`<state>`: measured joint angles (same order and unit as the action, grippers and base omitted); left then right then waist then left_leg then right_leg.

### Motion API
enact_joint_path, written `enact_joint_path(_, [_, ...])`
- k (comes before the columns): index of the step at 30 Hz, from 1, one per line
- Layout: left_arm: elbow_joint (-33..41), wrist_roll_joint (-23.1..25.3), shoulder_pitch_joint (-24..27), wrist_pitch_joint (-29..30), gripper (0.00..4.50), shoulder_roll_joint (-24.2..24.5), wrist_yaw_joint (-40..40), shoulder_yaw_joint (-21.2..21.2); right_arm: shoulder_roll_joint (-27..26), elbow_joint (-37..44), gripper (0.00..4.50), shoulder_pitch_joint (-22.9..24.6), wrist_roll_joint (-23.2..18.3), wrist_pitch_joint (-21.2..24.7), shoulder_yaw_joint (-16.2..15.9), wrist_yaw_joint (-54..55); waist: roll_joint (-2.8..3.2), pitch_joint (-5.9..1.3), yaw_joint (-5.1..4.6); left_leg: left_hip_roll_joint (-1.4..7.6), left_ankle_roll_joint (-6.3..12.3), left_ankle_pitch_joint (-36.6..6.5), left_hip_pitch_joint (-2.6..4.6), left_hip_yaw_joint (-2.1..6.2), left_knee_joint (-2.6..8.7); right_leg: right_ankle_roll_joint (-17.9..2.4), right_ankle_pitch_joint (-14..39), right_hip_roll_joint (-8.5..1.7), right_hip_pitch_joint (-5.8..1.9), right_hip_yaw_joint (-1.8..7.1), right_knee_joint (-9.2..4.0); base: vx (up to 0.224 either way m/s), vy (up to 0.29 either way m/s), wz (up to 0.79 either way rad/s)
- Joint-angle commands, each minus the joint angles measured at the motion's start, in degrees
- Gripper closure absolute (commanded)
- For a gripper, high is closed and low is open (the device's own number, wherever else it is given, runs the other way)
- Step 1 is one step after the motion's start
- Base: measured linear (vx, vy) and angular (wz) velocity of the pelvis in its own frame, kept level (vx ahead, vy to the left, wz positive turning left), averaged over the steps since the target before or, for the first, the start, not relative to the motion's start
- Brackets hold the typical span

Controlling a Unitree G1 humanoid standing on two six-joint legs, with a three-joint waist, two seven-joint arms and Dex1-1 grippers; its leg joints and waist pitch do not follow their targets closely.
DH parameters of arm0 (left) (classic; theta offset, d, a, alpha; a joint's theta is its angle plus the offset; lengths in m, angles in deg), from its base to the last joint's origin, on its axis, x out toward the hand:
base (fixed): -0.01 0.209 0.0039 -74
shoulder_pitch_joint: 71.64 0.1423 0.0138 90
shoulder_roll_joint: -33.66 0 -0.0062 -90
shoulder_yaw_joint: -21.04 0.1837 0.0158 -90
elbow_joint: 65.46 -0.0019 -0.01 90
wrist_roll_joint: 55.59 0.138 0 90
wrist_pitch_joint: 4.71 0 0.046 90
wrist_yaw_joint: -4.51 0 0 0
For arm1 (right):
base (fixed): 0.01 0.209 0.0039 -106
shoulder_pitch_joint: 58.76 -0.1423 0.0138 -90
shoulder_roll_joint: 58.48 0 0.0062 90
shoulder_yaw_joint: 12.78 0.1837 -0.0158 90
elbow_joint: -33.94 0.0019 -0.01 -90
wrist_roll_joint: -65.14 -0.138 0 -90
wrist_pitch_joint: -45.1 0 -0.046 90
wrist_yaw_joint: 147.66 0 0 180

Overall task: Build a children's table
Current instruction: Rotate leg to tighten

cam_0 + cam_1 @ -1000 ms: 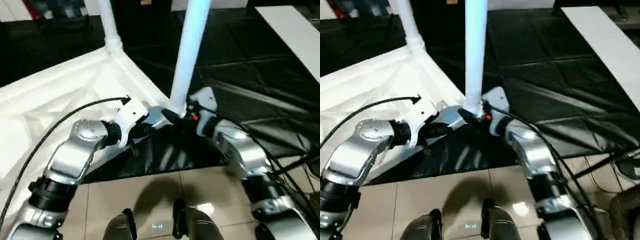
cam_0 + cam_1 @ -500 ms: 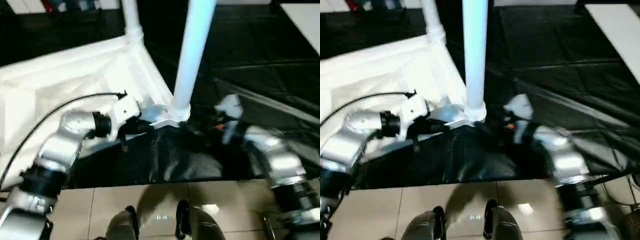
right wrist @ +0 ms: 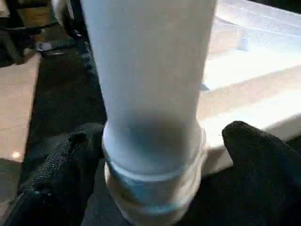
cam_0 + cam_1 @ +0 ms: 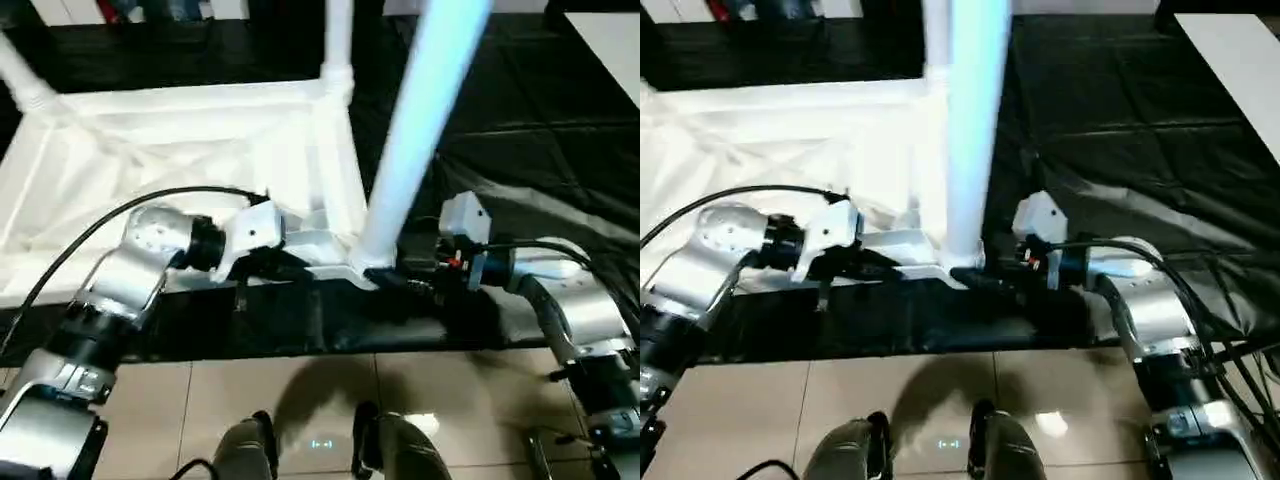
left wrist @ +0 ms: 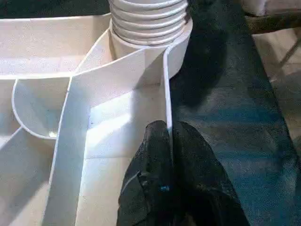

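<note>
already three legs (image 4: 415, 150) stand in the table (image 4: 180, 150). left end effector (image 5: 165, 141) pinches its rim; right end effector (image 3: 150, 155) gapes around the near-edge leg.

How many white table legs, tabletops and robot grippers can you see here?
Legs: 3, near, far, far left
Tabletop: 1
Grippers: 2, left gripper, right gripper
Total: 6
</note>
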<state>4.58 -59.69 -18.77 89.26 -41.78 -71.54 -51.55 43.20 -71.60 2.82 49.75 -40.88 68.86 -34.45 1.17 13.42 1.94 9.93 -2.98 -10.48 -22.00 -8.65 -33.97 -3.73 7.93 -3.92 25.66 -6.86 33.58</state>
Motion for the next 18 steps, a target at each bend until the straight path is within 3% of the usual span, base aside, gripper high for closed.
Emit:
enact_joint_path(1, [-0.84, 0.63, 0.31, -1.30, 4.50, -0.61, -2.97, 2.96, 0.05, -0.35, 0.40, -0.29, -0.57, -0.24, -0.30, -1.52, -1.02, -6.45, -0.42, 2.75, 9.30, -2.77, 0.50, 0.49, 3.28, -10.37, 14.54, -4.77, -5.14, 4.27, -3.40, 0.000, 0.000, 0.00])
enact_joint_path(6, [-1.55, 0.84, -0.14, -2.70, 4.50, -0.74, -3.98, 3.52, -0.61, -2.59, 0.79, -1.52, -0.29, -1.09, -0.81, -2.56, -1.09, -6.67, -0.29, 2.59, 11.06, -0.84, 0.23, 0.40, 3.03, -10.86, 12.08, -4.90, -5.25, 4.11, -3.05, 0.000, 0.000, 0.00])
enact_joint_path(15, [-2.86, 1.61, -0.27, -3.93, 4.50, -0.76, -4.51, 3.90, -1.46, -4.19, 1.62, -2.72, -0.61, -1.34, -0.98, -4.71, -1.28, -6.72, -0.16, 2.46, 9.73, -1.90, 0.11, 0.37, 2.94, -9.31, 16.16, -4.91, -5.31, 4.02, -3.33, 0.000, 0.000, 0.00])
enact_joint_path(18, [-3.13, 1.76, -0.16, -4.13, 4.50, -0.70, -4.53, 3.93, -1.36, -4.09, 1.70, -2.29, -0.60, -1.36, -1.26, -5.27, -1.31, -6.90, -0.14, 2.42, 9.67, -1.53, 0.08, 0.36, 2.84, -9.55, 15.52, -4.86, -5.36, 4.05, -3.15, 0.000, 0.000, 0.00])
